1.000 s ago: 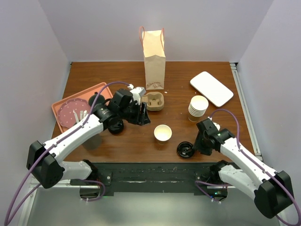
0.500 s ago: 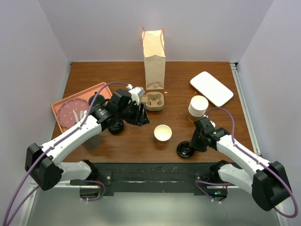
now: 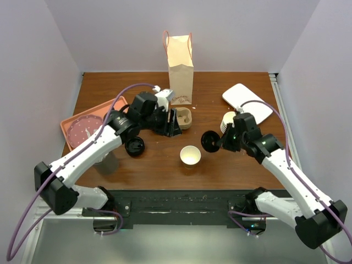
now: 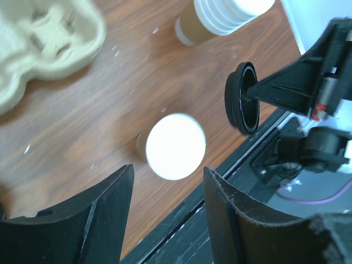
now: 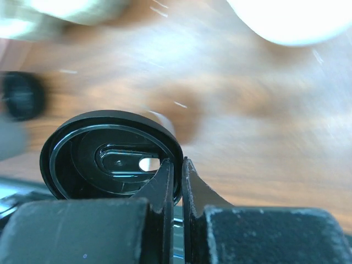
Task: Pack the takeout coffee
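No cup with a lid on it shows. A single lidless cream paper cup stands upright at the table's middle front; it also shows in the left wrist view. My right gripper is shut on the rim of a black sip lid and holds it on edge in the air, just right of the cup; the lid fills the right wrist view between the fingertips. My left gripper is open and empty, hovering behind and left of the cup.
A tall paper bag stands at the back. A pulp cup carrier lies before it. A stack of lidless cups and a white tray are right. A second black lid and a pink tray are left.
My right gripper has lifted the black lid off the table's front and carried it up and back, next to the cup. My left gripper has risen a little, beside the carrier.
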### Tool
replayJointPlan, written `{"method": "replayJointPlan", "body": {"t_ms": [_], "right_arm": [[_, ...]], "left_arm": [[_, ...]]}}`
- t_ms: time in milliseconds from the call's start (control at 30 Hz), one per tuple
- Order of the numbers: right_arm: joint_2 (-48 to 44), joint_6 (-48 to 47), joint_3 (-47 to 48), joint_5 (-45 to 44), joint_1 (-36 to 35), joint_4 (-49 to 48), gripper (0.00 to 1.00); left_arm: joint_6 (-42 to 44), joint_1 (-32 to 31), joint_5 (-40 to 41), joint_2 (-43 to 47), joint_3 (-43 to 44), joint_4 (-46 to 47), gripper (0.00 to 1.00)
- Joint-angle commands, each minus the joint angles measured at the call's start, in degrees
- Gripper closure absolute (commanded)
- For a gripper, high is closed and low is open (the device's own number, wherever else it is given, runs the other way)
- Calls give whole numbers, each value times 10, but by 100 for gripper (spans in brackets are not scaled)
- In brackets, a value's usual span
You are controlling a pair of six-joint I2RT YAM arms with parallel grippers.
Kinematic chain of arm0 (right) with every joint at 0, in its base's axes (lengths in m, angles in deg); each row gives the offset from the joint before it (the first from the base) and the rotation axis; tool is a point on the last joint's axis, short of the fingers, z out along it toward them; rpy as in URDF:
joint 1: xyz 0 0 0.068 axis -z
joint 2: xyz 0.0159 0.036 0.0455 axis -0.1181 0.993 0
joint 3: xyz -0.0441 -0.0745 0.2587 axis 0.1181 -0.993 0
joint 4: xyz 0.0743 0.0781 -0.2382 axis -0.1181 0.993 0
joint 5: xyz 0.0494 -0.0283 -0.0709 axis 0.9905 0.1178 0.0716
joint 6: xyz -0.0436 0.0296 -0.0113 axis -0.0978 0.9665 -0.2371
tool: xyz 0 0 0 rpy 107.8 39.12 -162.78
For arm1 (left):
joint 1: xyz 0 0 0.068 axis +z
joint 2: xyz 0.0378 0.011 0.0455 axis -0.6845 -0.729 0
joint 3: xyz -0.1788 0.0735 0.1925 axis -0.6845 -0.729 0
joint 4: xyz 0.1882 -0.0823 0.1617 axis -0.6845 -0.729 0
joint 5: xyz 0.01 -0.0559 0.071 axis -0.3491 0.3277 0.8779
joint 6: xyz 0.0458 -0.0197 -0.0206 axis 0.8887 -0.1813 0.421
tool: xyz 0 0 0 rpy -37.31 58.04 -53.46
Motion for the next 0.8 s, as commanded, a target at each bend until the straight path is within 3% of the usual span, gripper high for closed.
{"method": "replayJointPlan", "body": {"t_ms": [0,67,300,600,733,767], "right_arm": [[1,-53,48,91,1,-38,99],[7,-51,54,135,0,-59,99],[14,-25,56,139,-18,-91,97],[33,1,66,100,-80,-101,94],[38,12,71,85,-103,-109,93],[34,12,70,84,-104,-111,92]], "left_arm": [[1,-10,-67,-51,76,9,41],[-5,-10,-85,-57,90,10,41],[-16,-11,-130,-68,83,33,39],[-48,-18,-175,-71,36,80,39],[-49,-18,-165,-73,33,67,50],[-49,-18,-159,-70,31,61,57]]}}
